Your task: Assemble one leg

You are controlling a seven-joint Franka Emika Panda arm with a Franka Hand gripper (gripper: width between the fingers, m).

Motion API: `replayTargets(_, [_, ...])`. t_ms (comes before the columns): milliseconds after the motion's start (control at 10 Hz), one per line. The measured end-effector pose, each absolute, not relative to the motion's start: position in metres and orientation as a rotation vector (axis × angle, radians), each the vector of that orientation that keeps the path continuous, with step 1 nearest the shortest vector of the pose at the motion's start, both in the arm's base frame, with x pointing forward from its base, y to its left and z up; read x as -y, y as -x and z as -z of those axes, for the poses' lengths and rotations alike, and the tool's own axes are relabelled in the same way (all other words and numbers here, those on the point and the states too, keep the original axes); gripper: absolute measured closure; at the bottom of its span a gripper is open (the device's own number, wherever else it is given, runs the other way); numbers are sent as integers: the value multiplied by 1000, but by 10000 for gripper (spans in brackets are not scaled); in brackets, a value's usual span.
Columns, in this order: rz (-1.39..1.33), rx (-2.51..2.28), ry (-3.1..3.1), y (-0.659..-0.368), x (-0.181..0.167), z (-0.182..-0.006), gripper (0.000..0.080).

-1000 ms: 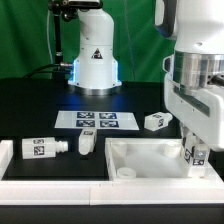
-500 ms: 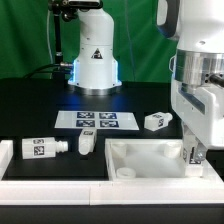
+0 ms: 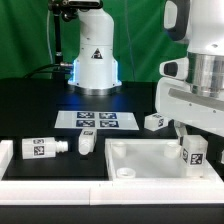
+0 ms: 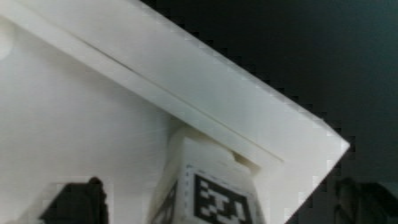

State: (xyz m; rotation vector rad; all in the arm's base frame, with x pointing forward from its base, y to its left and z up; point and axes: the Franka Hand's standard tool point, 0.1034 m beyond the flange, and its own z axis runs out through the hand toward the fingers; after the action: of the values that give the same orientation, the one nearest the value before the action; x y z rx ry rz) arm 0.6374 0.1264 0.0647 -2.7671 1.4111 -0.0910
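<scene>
My gripper is open around a leg, a stubby white peg with a black-and-white tag. The leg stands upright in the right corner of the large white square panel. In the wrist view the leg stands between my dark fingers, with the panel's surface and its edge behind. Three more legs lie on the black table: one at the exterior view's left, one beside it, and one behind the panel.
The marker board lies flat behind the loose legs. The robot's white base stands at the back. A white rail runs along the table's front left, beside the panel.
My gripper has opened and let go of the leg. More of the leg now shows above the panel's right corner.
</scene>
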Motion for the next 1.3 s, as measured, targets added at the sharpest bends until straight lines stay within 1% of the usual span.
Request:
replayTargets(200, [95, -1245, 2849, -638, -124, -65, 150])
replayTargets(400, [155, -1056, 2853, -648, -110, -72, 150])
replayTargets(500, [155, -962, 2885, -648, -105, -70, 150])
replayTargets(1000, [185, -538, 3022, -650, -102, -71, 150])
replayTargets(1200, [174, -52, 3096, -654, -99, -75, 150])
replayTargets(1300, [139, 142, 3110, -655, -105, -75, 150])
